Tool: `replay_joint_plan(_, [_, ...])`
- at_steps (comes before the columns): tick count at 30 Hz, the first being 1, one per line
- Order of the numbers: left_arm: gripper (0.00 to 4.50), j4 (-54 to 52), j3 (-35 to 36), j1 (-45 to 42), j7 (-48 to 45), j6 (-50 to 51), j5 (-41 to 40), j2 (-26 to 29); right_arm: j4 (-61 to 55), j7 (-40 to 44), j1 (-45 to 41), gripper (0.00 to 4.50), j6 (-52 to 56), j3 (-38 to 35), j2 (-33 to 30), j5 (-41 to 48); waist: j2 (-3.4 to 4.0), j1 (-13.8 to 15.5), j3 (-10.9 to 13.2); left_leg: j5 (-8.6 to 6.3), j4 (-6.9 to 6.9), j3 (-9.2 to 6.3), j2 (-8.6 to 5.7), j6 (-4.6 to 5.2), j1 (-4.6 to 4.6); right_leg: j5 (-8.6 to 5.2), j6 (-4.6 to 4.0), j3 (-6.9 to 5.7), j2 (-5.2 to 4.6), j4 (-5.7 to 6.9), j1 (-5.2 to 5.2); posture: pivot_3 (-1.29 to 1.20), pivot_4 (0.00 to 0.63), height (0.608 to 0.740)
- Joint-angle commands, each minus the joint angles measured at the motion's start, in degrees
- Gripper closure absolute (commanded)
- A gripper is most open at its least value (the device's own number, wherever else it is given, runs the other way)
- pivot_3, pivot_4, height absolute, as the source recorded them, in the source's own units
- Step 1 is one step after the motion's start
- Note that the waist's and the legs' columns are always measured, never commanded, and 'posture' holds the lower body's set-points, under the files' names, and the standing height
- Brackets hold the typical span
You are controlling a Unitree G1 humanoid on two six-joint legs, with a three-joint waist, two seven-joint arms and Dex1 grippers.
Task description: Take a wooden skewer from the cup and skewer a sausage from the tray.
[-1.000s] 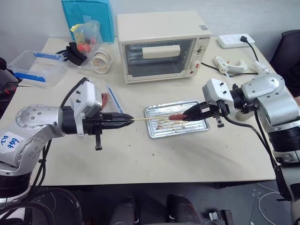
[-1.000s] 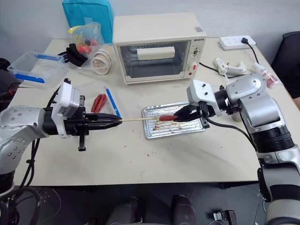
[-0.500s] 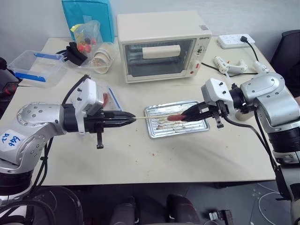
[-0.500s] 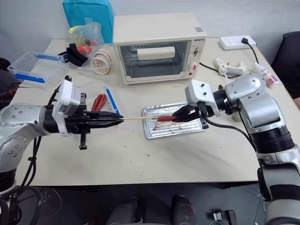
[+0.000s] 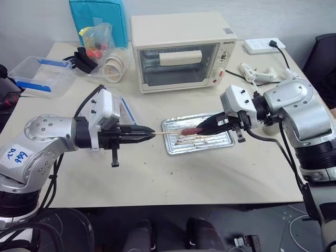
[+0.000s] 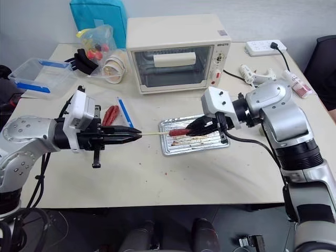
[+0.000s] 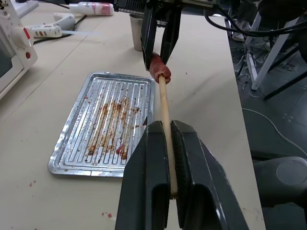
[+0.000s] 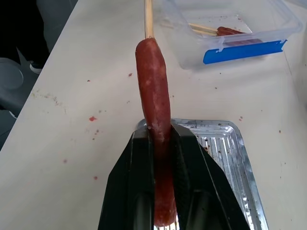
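Above the tray [image 5: 198,135], left claw [image 7: 166,179] clamps the skewer [image 7: 165,120], right claw [image 8: 163,158] clamps the sausage [image 8: 154,86]; left wrist view shows the tip meeting the sausage end, with the cup [image 7: 136,32] beyond.

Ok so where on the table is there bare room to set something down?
The bare tabletop along the near edge, in front of the tray, is free. So is the strip between the oven and the tray. The far left corner is crowded with the plastic box, a bag and paper cups.

Pale wooden skewer [image 7: 164,108], slightly wrinkled sausage [image 8: 154,91], shiny ribbed steel tray [image 7: 86,143].
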Motion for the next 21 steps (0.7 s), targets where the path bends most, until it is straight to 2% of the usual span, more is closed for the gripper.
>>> replay_joint_plan(1, [4.50, -0.65, -2.13, -2.02, -0.05, -1.34, 1.01, -1.32, -5.68, 0.15, -2.48, 4.16, 0.66, -1.75, 1.08, 3.02, 0.00, 0.04, 0.00, 0.00, 0.00, 0.00, 0.00, 0.00, 0.00, 0.00, 0.00, 0.00, 0.00, 0.00, 0.00, 0.00, 0.150, 0.740])
replay_joint_plan(10, [4.50, 0.38, -3.74, -2.61, -0.55, -2.72, 3.65, -3.50, -8.36, -0.93, -2.53, 4.16, 3.07, -2.15, 1.72, 3.75, 0.00, -0.02, 0.00, 0.00, 0.01, 0.00, 0.00, 0.00, 0.00, 0.00, 0.00, 0.00, 0.02, 0.02, -0.01, 0.00, 0.150, 0.740])
replay_joint_plan(13, [4.50, 0.00, -3.11, -1.75, -0.64, -2.67, 3.67, -3.28, -8.36, -0.31, -2.37, 3.41, 4.39, -2.21, 0.74, 3.92, 0.00, -0.03, 0.00, 0.00, 0.01, 0.00, 0.01, 0.00, 0.00, 0.00, 0.00, 0.00, 0.01, 0.02, -0.02, 0.00, 0.150, 0.740])
replay_joint_plan(18, [4.50, -1.76, -1.15, 0.96, 0.53, -2.33, 3.13, -2.54, -7.65, -1.39, -2.26, 1.89, 3.12, -2.76, 0.34, 3.35, -0.01, -0.05, 0.00, 0.00, 0.01, 0.00, 0.01, 0.00, -0.01, 0.00, 0.00, 0.00, 0.00, 0.04, -0.02, 0.00, 0.150, 0.740])
replay_joint_plan(21, [4.50, -4.50, 1.92, 3.60, 3.28, -1.16, 1.96, -2.36, -5.99, -1.32, -2.87, 1.89, 1.44, -3.18, -0.49, 2.58, -0.01, -0.02, 0.00, 0.00, 0.02, -0.02, 0.01, 0.00, -0.01, 0.00, 0.00, -0.01, 0.00, 0.05, -0.02, 0.00, 0.150, 0.740])
